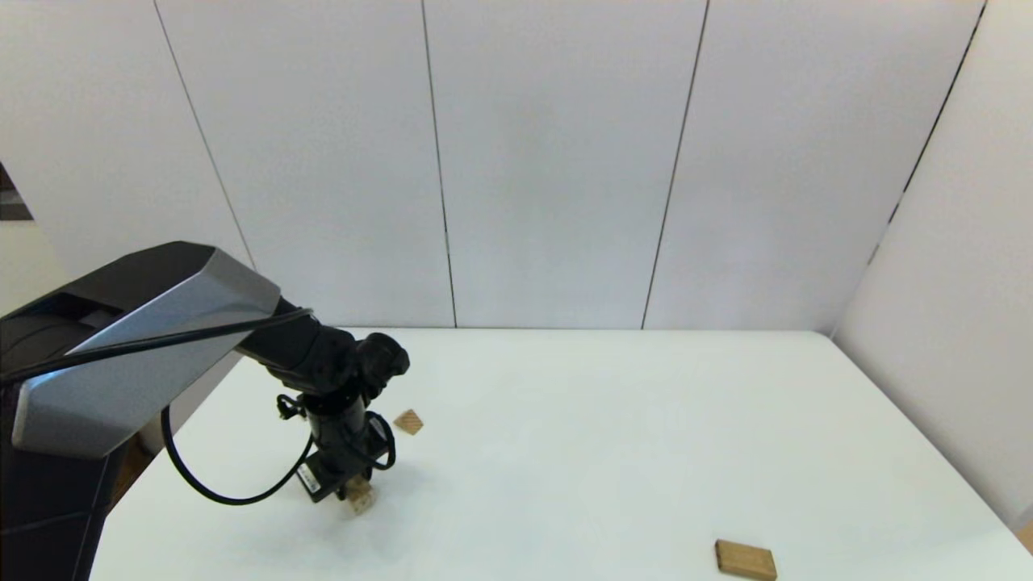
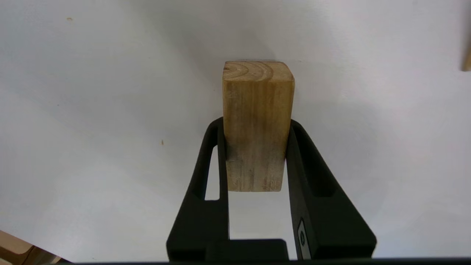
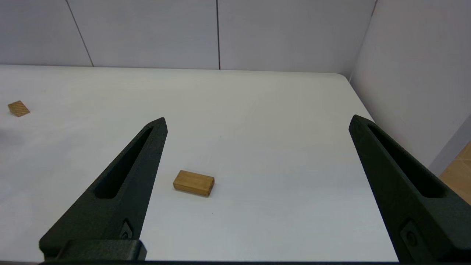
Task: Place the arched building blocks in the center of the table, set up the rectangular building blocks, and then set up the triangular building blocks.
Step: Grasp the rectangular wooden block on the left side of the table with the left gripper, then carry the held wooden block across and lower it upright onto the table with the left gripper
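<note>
My left gripper (image 1: 355, 484) reaches down over the left part of the table (image 1: 613, 452) and is shut on the arched building block (image 2: 257, 121), a chunky light-wood piece clamped between both fingers. The block's end (image 1: 361, 495) is at or just above the tabletop; I cannot tell which. Its hollow is hidden. The small triangular building block (image 1: 408, 421) lies just beyond the left gripper. Near the front right edge lies the flat rectangular building block (image 1: 745, 559). In the right wrist view my right gripper (image 3: 258, 120) hangs open, with the rectangular block (image 3: 194, 183) on the table ahead of it.
White wall panels (image 1: 557, 161) close off the table's back and right sides. The left arm's cable (image 1: 218, 492) loops low beside the wrist. The table's left edge has cardboard beyond it. The triangular block (image 3: 18, 108) also shows far off in the right wrist view.
</note>
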